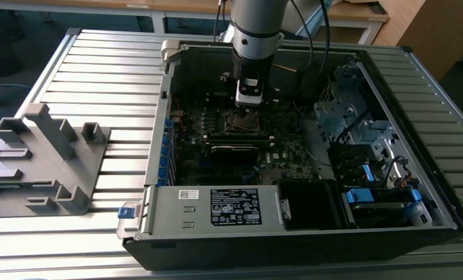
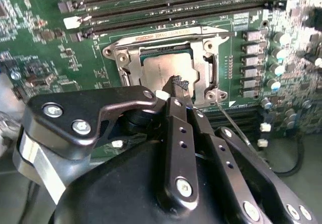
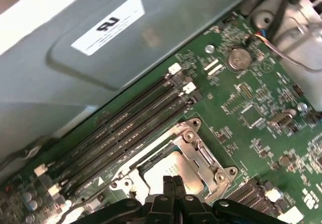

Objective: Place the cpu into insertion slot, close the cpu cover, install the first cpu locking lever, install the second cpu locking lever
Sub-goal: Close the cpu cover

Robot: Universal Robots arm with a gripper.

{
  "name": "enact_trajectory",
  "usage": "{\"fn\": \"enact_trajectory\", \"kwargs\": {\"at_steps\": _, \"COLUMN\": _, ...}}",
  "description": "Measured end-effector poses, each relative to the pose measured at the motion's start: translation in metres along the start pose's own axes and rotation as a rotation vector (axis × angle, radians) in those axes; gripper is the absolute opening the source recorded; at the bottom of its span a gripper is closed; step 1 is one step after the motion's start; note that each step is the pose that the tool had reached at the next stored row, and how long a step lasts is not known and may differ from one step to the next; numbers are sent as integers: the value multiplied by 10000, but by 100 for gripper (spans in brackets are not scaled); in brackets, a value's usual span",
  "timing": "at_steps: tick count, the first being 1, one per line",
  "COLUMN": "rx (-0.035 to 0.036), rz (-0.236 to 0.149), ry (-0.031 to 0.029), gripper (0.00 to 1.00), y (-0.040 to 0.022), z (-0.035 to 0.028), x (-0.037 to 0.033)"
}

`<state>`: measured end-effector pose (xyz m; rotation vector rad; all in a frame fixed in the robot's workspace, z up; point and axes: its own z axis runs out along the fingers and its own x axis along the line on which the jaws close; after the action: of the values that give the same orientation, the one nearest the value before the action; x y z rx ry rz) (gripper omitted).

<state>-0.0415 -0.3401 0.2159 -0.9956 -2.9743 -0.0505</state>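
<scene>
The gripper (image 2: 177, 86) is clenched, its fingertips pressed together with nothing between them, directly over the cpu (image 2: 157, 73). The cpu sits in the insertion slot (image 1: 243, 121), with the silvery cpu cover (image 3: 199, 146) lying flat around it. Long black memory slots (image 3: 126, 129) run beside it on the green circuit board (image 3: 261, 108).

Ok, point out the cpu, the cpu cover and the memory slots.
cpu (image 2: 158, 73): second wrist view, on its grey metal top.
cpu cover (image 2: 130, 68): second wrist view, on the frame's side bar.
memory slots (image 2: 176, 3): second wrist view, on one long black slot.
</scene>
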Motion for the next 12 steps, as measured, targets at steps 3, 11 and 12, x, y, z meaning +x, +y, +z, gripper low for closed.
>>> {"fn": "enact_trajectory", "kwargs": {"at_steps": 3, "rx": 7, "rz": -493, "ry": 14, "gripper": 11, "y": 0, "z": 1, "x": 0}}
{"fn": "enact_trajectory", "kwargs": {"at_steps": 11, "rx": 24, "rz": -1565, "ry": 46, "gripper": 11, "y": 0, "z": 8, "x": 0}}
{"fn": "enact_trajectory", "kwargs": {"at_steps": 12, "rx": 26, "rz": -1671, "ry": 49, "gripper": 11, "y": 0, "z": 9, "x": 0}}
